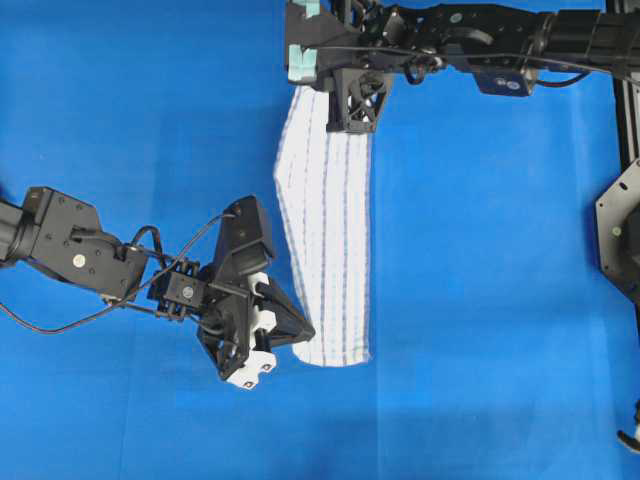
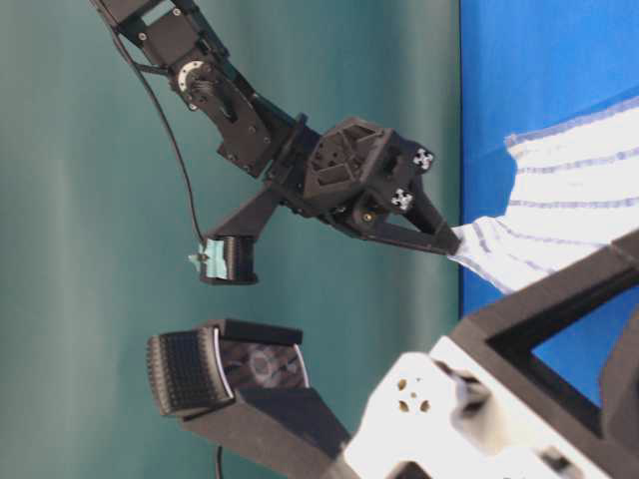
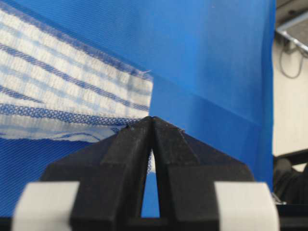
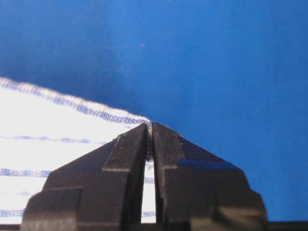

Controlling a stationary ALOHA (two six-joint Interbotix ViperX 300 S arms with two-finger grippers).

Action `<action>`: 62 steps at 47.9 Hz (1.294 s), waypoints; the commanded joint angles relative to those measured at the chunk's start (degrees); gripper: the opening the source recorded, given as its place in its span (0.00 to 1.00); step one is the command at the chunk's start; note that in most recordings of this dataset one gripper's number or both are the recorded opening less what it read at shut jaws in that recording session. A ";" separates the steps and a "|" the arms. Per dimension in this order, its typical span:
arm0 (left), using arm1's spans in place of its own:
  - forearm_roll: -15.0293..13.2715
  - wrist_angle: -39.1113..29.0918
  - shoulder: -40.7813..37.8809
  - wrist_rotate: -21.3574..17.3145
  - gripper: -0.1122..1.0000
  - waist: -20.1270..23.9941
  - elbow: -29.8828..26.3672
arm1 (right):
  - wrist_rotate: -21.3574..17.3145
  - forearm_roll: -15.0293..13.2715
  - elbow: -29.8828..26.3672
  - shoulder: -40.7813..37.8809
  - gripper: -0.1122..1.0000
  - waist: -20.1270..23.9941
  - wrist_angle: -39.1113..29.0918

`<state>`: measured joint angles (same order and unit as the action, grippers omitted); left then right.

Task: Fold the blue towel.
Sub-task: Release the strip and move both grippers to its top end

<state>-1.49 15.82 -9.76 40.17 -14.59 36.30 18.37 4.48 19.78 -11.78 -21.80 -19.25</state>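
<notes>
- Overhead exterior view: the blue towel [image 1: 328, 240], a white woven cloth with thin dark-blue and light-blue stripes running along its length, lies as a long narrow strip down the middle of the desk [image 1: 480, 300], which is covered in plain solid-blue fabric. The strip bulges out on its left side near the top, and its lower end is rounded. The left tool [image 1: 303, 330], black with white blocks, sits at the lower left corner of the strip. The right tool [image 1: 352, 118] is at the strip's top end, under its black arm.
- Table-level exterior view: the right tool [image 2: 454, 242] tapers to a point with its fingers together, clamped on a corner of the towel [image 2: 569, 210]; the cloth is drawn into a peak at the tips. A black-and-white part of the other arm fills the near foreground, blurred.
- Left wrist view: the left tool [image 3: 152, 126] shows two black wedge-shaped fingers whose tips meet, with a thin sliver of gap lower down. A bit of white cloth shows in that gap. The towel [image 3: 67, 91] lies just beyond the tips, its hem stitched in dark blue and its weave coarse and checked.
- Right wrist view: the right tool [image 4: 149, 129] has its fingers pressed on the hemmed edge of the towel [image 4: 53, 134], with woven cloth visible between them. Smooth blue covering lies behind.
</notes>
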 commanded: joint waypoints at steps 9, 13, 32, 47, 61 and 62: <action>-0.09 -0.97 1.41 0.09 0.56 0.18 -0.35 | -0.35 0.00 -1.49 0.44 0.13 0.70 2.55; -0.09 -1.58 1.58 0.09 0.77 0.09 -0.26 | -0.62 0.00 -1.49 0.53 0.23 0.79 3.87; 1.05 -9.67 11.78 -1.85 0.76 3.25 1.93 | -0.70 -0.35 4.57 10.28 0.89 0.26 5.71; 1.14 -9.93 14.41 -14.50 0.76 16.08 5.54 | -3.78 0.53 17.75 20.65 0.89 -4.31 11.95; 1.14 -7.73 9.67 -32.43 0.76 29.18 4.04 | -6.42 0.53 21.53 18.37 0.89 -6.94 15.64; 1.14 -7.21 9.05 -33.57 0.76 30.23 3.87 | -6.42 0.62 21.45 17.58 0.89 -6.94 16.17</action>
<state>-0.53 6.86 -0.09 9.14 12.83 41.84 12.13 4.83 41.75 6.68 -28.39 -4.66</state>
